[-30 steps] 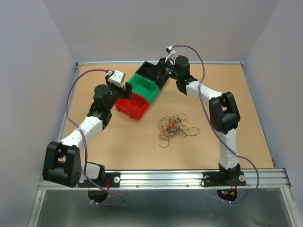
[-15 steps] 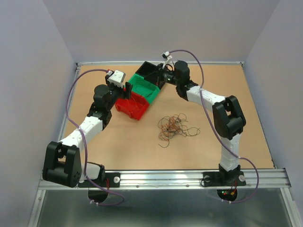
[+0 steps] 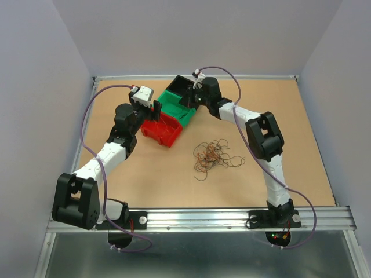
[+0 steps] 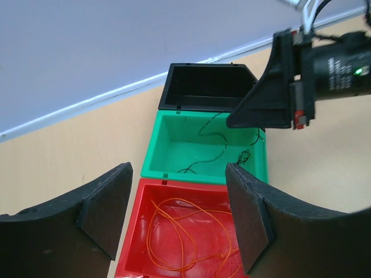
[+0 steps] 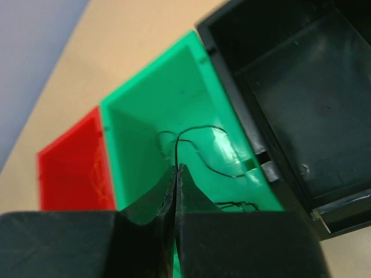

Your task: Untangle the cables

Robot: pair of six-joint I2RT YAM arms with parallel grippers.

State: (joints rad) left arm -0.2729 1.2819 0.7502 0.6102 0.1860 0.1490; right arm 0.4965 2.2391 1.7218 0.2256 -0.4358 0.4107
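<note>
While the overhead shows only tangled cables [image 3: 213,155] loose on the tan table [image 3: 301,145], the right wrist reveals the right gripper [image 5: 175,171] pinching a dark wire [image 5: 176,150] over the green bin [image 5: 139,104] — left gripper [image 4: 178,191] spread wide; pale walls [image 3: 185,35] around.

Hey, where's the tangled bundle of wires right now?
In the top view the wire tangle lies on the tabletop near the middle, to the right of the red bin and nearer the arm bases than it.
</note>
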